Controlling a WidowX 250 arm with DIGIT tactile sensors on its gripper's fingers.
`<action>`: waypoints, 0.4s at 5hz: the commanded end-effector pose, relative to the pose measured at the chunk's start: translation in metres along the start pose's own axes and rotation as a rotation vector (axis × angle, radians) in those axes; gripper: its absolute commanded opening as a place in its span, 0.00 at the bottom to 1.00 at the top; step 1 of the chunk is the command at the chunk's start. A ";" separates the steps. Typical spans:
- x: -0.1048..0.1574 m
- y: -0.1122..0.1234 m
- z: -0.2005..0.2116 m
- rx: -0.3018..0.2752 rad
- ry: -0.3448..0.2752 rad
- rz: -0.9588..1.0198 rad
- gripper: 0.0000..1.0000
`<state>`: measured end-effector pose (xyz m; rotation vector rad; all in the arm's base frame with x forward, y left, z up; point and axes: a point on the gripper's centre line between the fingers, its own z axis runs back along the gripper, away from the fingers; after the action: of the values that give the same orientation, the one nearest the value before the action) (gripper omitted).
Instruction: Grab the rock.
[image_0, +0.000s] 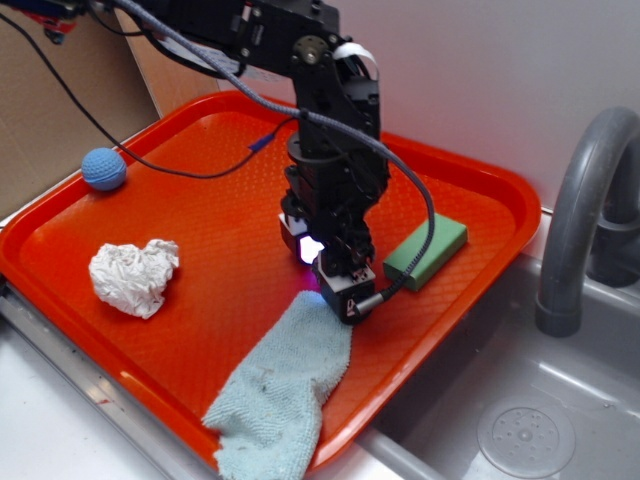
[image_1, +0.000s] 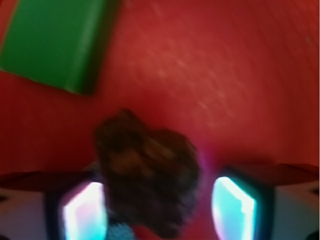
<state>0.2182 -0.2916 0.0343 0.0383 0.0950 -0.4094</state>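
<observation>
Gripper (image_1: 160, 210) is sitting spread around the rock (image_1: 147, 175) (pads not touching yet), so the lumpy faces are risking a squirt-out on closing.

The rock (image_1: 147, 180) is a dark brown-grey lump, rough and jagged, blurred in the wrist view. It sits low on the orange tray (image_1: 210, 75), near the green block (image_1: 55, 42) but apart from it, with bare tray showing between them.
</observation>
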 end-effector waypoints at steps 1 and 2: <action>-0.010 -0.023 0.016 -0.030 -0.045 0.006 0.00; -0.035 -0.002 0.045 -0.089 -0.047 -0.021 0.00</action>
<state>0.1912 -0.2743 0.0474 0.0139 0.1471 -0.4146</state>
